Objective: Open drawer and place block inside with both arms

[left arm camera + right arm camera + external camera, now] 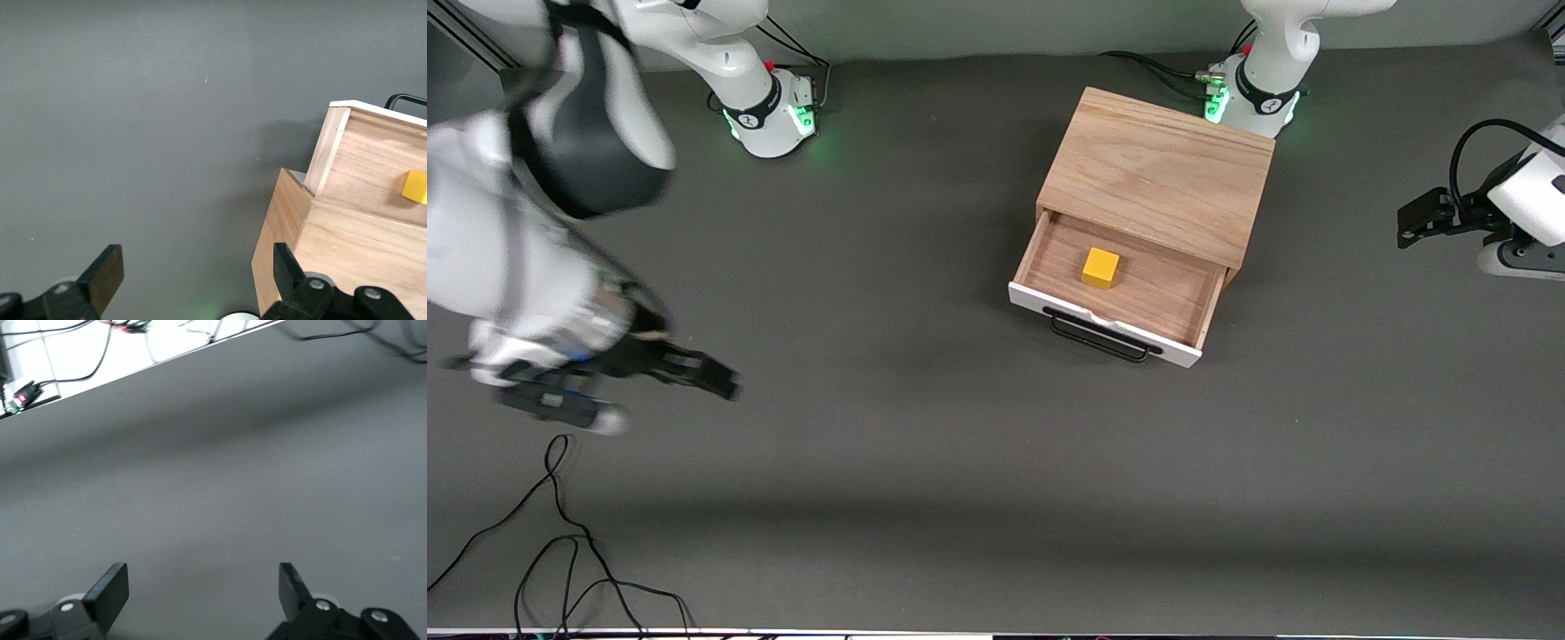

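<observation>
The drawer (1116, 307) stands pulled out of the light oak box (1156, 173), its white front and black wire handle (1100, 340) facing the front camera. The yellow block (1100, 268) lies inside on the drawer's wood floor. The drawer (373, 157) and the block (415, 187) also show in the left wrist view. My left gripper (1407, 227) is open and empty, held over the table at the left arm's end, apart from the box; it also shows in the left wrist view (198, 273). My right gripper (725, 380) is open and empty over the table at the right arm's end (200, 587).
Black cables (560, 533) lie on the grey table near the front edge at the right arm's end. The two green-lit arm bases (774, 111) (1249, 98) stand along the back, the left arm's base right beside the box.
</observation>
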You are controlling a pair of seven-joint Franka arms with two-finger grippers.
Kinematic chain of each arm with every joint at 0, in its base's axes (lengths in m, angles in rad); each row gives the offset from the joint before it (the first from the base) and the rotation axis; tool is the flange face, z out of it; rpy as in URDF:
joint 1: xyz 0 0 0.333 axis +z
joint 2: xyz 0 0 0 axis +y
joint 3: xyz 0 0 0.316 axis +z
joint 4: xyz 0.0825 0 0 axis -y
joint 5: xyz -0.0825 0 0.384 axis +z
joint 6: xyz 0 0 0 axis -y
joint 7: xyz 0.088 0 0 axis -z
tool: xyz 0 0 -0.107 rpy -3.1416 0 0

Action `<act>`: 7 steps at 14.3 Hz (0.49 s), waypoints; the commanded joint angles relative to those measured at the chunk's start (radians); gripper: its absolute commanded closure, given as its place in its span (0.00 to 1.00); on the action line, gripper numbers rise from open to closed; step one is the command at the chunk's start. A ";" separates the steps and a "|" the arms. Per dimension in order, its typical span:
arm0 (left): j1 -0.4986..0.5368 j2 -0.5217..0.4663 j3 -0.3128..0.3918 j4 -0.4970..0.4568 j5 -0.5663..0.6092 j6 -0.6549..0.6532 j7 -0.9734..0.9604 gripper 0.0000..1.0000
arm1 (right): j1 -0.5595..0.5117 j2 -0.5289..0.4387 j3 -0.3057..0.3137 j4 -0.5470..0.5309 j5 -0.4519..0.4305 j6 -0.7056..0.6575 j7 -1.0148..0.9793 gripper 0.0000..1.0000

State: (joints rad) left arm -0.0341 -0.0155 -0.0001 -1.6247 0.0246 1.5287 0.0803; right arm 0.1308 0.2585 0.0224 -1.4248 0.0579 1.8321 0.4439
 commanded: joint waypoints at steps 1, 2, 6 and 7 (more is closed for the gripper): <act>-0.013 -0.018 0.014 0.005 -0.017 -0.022 -0.022 0.00 | -0.078 -0.209 0.014 -0.251 0.016 0.015 -0.127 0.00; -0.016 -0.018 0.014 0.005 -0.014 -0.022 -0.022 0.00 | -0.112 -0.273 0.024 -0.332 0.014 0.022 -0.192 0.00; -0.018 -0.015 0.014 0.005 -0.015 -0.024 -0.024 0.00 | -0.165 -0.383 0.025 -0.442 0.005 0.023 -0.295 0.00; -0.020 -0.015 0.014 0.006 -0.015 -0.024 -0.024 0.00 | -0.169 -0.383 0.025 -0.441 0.005 0.016 -0.322 0.00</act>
State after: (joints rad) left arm -0.0342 -0.0210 0.0002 -1.6244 0.0194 1.5245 0.0759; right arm -0.0177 -0.0800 0.0318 -1.8135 0.0588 1.8276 0.1912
